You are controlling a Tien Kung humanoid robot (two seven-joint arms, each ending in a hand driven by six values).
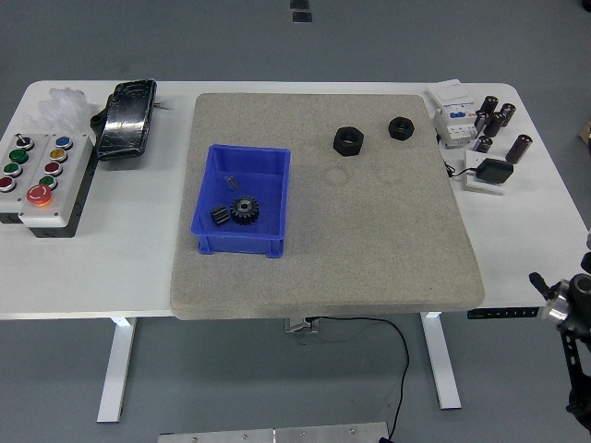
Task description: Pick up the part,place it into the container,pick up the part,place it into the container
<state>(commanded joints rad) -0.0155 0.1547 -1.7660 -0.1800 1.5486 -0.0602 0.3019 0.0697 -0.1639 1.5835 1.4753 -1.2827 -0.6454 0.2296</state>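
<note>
A blue container [247,153] stands on the left part of the grey mat [369,240]. Inside it lie a black gear [245,209] and a smaller black gear [220,217]. Two black hex nuts rest on the mat's far side: the larger nut [348,141] and the smaller nut [401,126] to its right. Only a black joint of my right arm [574,309] shows, at the lower right edge, off the table. Neither hand is in the picture.
A button box [37,175], a black device [127,118] and crumpled plastic [57,103] sit at the table's left. At the far right are white electrical parts [454,113], several black cylinders [496,120] and a black pad [492,171].
</note>
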